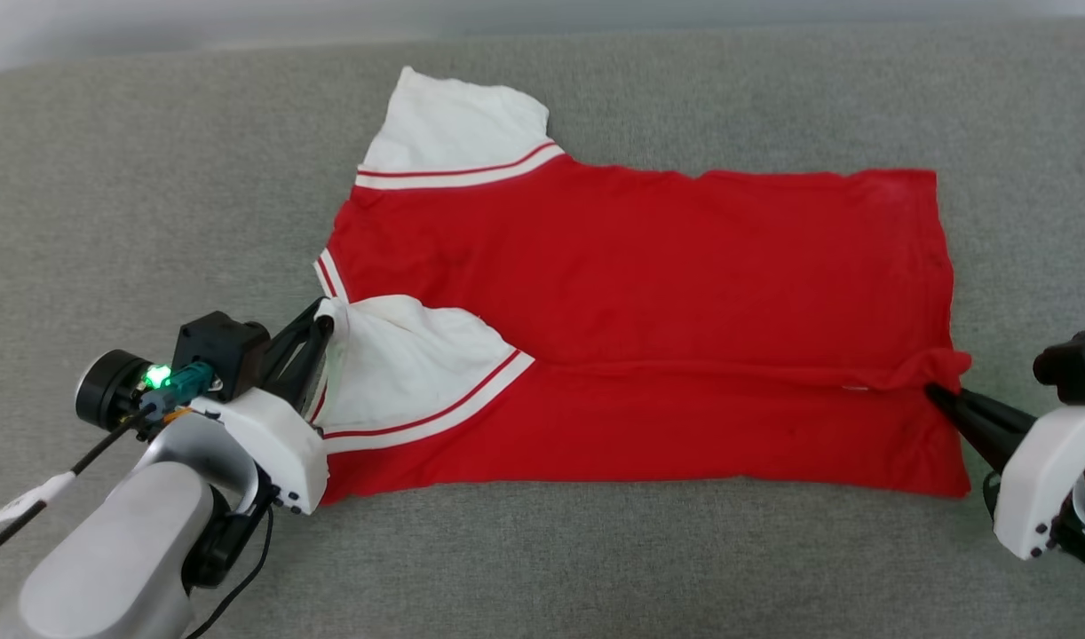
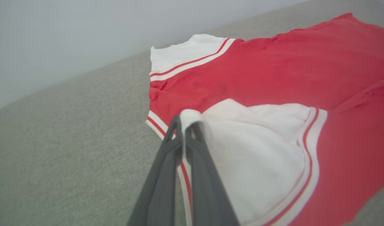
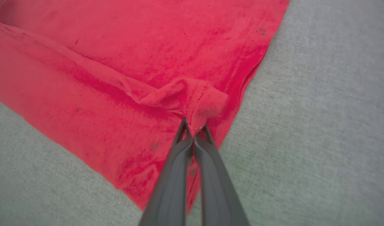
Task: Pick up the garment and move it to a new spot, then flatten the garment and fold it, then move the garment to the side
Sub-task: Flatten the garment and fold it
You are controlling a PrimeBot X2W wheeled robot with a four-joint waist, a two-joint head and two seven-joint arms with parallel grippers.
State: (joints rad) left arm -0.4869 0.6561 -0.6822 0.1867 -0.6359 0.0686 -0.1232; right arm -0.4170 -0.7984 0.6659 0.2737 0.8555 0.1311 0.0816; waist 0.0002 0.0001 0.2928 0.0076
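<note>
The left tool (image 1: 322, 324), its 2 long dark fingers (image 2: 167, 163) pressed together, is clamped on the cuff of the near white sleeve (image 1: 409, 364). The right tool (image 1: 935, 390) is pinched shut on a bunched bit of the red hem (image 3: 207, 100). The red short-sleeved T-shirt with white sleeves and striped trim (image 1: 649, 257) lies on the grey cloth-covered bench (image 1: 152, 177), its near side doubled over. It looks light, limp and quick to wrinkle, so it is best held at 2 seamed edges and kept taut. Its long axis runs left to right, with the collar end toward the robot's left and the hem toward its right.
</note>
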